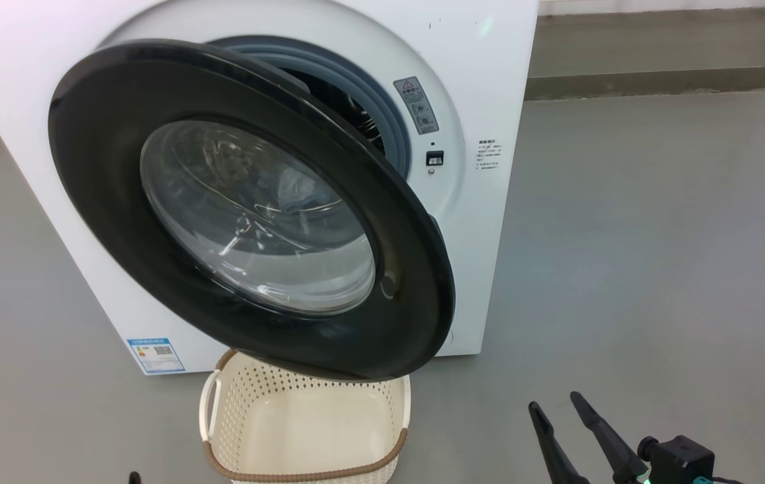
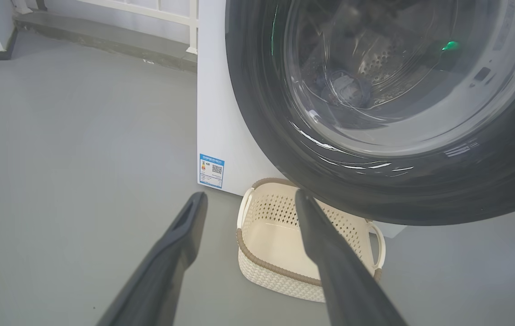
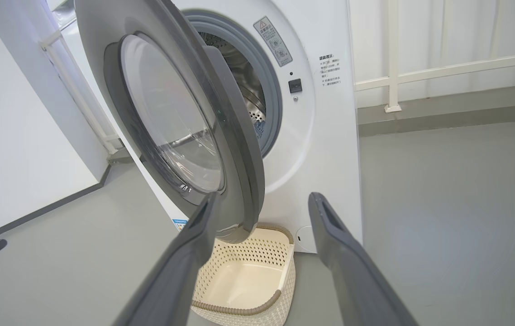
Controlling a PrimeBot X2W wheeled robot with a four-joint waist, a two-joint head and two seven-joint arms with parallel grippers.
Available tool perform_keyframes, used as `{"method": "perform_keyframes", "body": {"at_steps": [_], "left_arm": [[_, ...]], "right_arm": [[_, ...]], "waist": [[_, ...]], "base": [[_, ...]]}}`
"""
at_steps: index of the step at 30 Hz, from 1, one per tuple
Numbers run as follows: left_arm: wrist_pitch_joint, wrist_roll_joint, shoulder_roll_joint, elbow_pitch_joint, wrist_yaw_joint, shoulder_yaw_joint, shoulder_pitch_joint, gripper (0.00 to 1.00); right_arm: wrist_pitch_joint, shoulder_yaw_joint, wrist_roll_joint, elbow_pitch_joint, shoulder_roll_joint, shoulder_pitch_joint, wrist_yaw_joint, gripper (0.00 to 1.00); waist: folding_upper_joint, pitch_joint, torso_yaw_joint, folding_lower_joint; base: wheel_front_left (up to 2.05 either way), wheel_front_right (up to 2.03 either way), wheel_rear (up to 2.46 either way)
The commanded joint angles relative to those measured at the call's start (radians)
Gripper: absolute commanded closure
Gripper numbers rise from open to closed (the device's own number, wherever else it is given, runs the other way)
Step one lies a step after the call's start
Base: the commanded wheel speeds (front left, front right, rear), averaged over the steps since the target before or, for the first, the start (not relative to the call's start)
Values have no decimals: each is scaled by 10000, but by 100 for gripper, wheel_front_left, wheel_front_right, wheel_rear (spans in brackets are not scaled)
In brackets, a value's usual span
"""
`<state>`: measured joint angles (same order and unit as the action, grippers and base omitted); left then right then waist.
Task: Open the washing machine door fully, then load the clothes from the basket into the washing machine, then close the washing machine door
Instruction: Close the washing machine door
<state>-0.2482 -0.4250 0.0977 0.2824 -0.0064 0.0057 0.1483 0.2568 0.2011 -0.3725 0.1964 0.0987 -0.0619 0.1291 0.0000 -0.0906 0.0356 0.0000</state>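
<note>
Hanging half-open over the empty cream perforated plastic basket [image 1: 275, 386], the round, glossy-black-rimmed washing machine door [image 1: 107, 202] looks stiff, heavy and slippery; I'd push its free right edge, not the glass [image 1: 255, 222]; blue fabric [image 2: 345, 90] seems to be inside the drum [image 3: 250, 97] already; left claw [image 2: 249, 194] and right claw [image 1: 554, 400] both spread wide, holding nothing

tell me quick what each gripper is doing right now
left gripper: open, holding nothing
right gripper: open, holding nothing
</note>
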Motion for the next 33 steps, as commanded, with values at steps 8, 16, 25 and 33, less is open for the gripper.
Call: {"method": "perform_keyframes", "body": {"at_steps": [8, 16, 25, 33], "left_arm": [[-135, 552, -251, -176, -393, 1098, -167, 0], [-135, 803, -414, -114, -624, 1357, -177, 0], [-135, 896, -466, -7, -756, 1486, -228, 0], [-135, 782, -472, 28, -728, 1389, -226, 0]], "right_arm": [[49, -64, -24, -352, 7, 123, 16, 0], [49, -101, 25, -326, -22, 116, 16, 0], [49, -215, 98, -273, -42, 128, 16, 0], [49, -522, 348, -183, -129, 120, 16, 0]], "waist": [[0, -37, -57, 0], [0, -36, -63, 0], [0, -36, -60, 0], [0, -57, -76, 0]], "base": [[0, 0, 0], [0, 0, 0], [0, 0, 0], [0, 0, 0]]}}
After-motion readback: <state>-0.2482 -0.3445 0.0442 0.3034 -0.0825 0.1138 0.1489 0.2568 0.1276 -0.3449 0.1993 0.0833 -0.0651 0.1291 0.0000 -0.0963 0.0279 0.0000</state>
